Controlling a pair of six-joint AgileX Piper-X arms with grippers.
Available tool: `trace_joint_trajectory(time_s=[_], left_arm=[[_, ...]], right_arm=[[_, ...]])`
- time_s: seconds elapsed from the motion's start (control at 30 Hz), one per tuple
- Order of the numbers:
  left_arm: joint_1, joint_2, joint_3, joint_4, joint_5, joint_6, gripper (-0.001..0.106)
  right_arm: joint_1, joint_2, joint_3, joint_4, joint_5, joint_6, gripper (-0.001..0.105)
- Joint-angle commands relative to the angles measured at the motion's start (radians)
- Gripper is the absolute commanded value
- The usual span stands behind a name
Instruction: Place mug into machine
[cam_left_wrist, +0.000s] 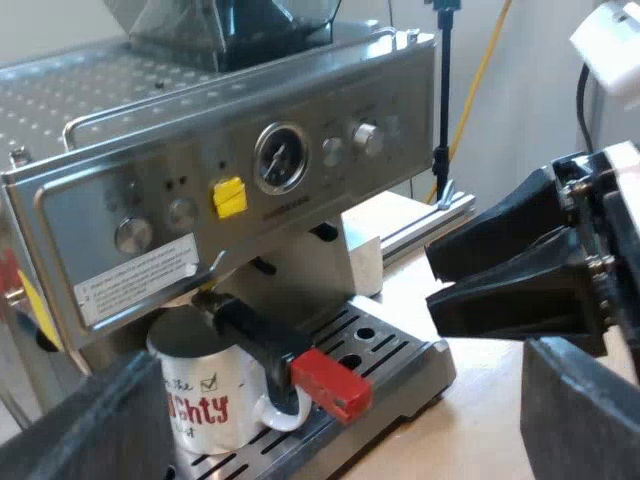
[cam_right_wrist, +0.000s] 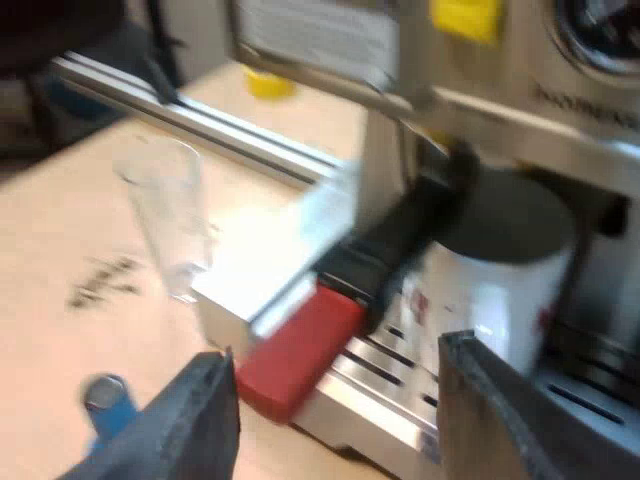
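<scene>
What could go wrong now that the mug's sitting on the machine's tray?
The right gripper hangs open close to the holder's red handle end and the mug; a careless pullback might nudge either. The measuring glass stands upright on the table near the machine's drip tray, so a sweeping arm could tip it.

The left gripper (cam_left_wrist: 340, 400) has two near fingers (cam_left_wrist: 95, 425) that are thick, blunt slabs of matte charcoal black, with a grainy, speckled surface and squared edges. The right gripper (cam_left_wrist: 432, 275), seen from the left wrist, has two smooth black wedge-shaped fingers tapering to narrow tips. Behind those fingers sits a black bracket (cam_left_wrist: 575, 215) studded with small silver screws (cam_left_wrist: 597, 262), and behind that a white housing (cam_left_wrist: 628, 165). From its own wrist, its fingers look dark grey, flat-faced and sharp-edged.
</scene>
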Motion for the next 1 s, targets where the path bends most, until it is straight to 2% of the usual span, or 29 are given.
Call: trace_joint_trajectory(time_s=[0.03,0.13,0.2,0.3,0.33,0.53,0.67,1.0], left_arm=[[-0.001,-0.004,-0.024,0.054,0.023,-0.014,0.073],[-0.001,-0.004,-0.019,0.045,0.019,-0.009,0.073],[-0.001,0.01,-0.013,0.044,0.019,-0.009,0.073],[-0.001,0.026,-0.006,0.044,0.019,-0.009,0.073],[-0.001,0.04,-0.001,0.04,0.019,-0.009,0.073],[-0.001,0.126,0.012,-0.111,0.019,-0.009,0.073],[-0.001,0.132,0.012,-0.108,0.019,-0.009,0.073],[-0.001,0.132,0.012,-0.106,0.019,-0.009,0.073]], right_arm=[[0.067,-0.066,-0.006,-0.058,0.028,-0.001,0.043],[0.086,-0.077,-0.006,-0.102,0.065,0.004,0.028],[0.087,-0.077,-0.006,-0.109,0.067,0.004,0.025],[0.087,-0.068,-0.006,-0.129,0.069,0.004,0.006],[0.087,-0.038,-0.006,-0.156,0.098,0.002,0.0],[0.078,0.082,-0.006,-0.329,0.18,-0.009,0.0],[0.046,0.141,-0.021,-0.387,0.201,-0.012,0.0],[-0.037,0.327,-0.183,-0.389,0.202,-0.026,0.0]])
